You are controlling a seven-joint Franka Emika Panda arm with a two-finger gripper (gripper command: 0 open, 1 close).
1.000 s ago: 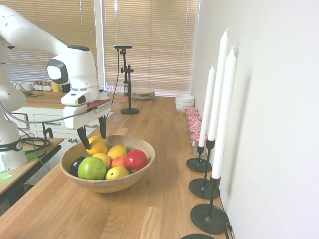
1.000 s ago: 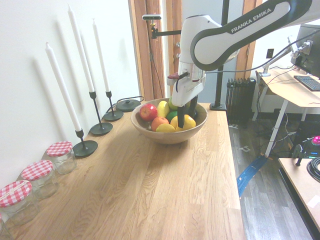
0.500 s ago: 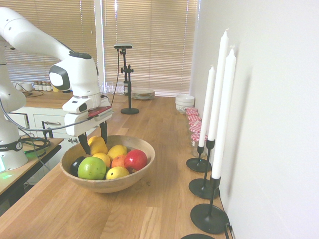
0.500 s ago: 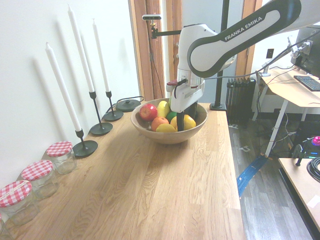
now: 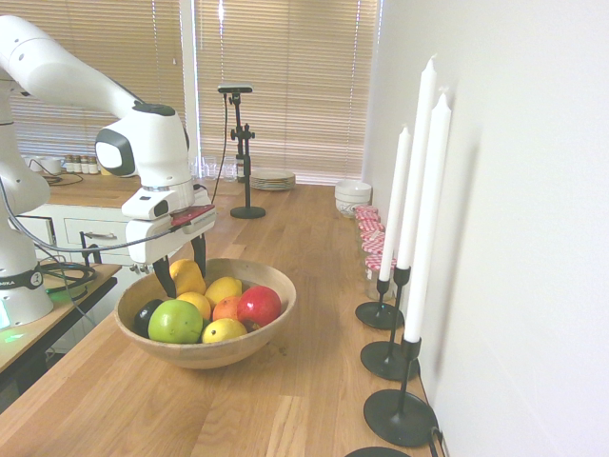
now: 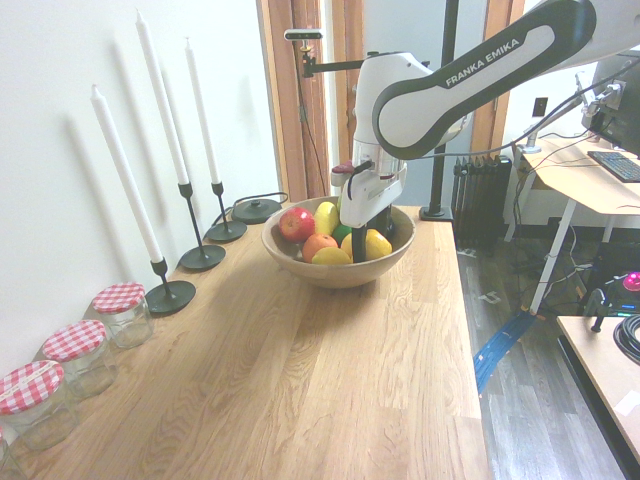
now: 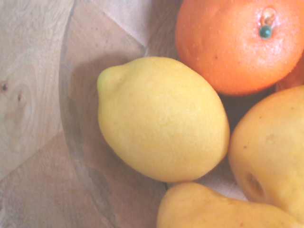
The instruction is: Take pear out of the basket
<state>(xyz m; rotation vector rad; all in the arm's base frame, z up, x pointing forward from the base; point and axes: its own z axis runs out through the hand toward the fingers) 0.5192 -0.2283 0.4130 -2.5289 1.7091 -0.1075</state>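
The basket [image 5: 211,354] is a wide, shallow wooden bowl full of fruit on the wooden counter. At its far left side lies the pear [image 5: 187,279], yellow-orange and glossy. My gripper [image 5: 181,269] is lowered into the bowl and open, with one dark finger on each side of the pear; I cannot tell whether they touch it. From the other side, the gripper [image 6: 370,240] stands over the pear [image 6: 378,244] at the near right of the basket [image 6: 340,275]. In the wrist view the pear [image 7: 213,211] shows beside a lemon [image 7: 161,118] and an orange [image 7: 237,42].
Also in the bowl are a green apple [image 5: 175,322], a red apple [image 5: 259,305] and lemons [image 5: 224,288]. Three tall white candles in black holders [image 5: 400,416] line the wall. Red-lidded jars [image 6: 120,310] stand further along. The counter edge is near the bowl.
The gripper has come down from above the bowl, so its fingers now straddle the pear. The fruit has not moved.
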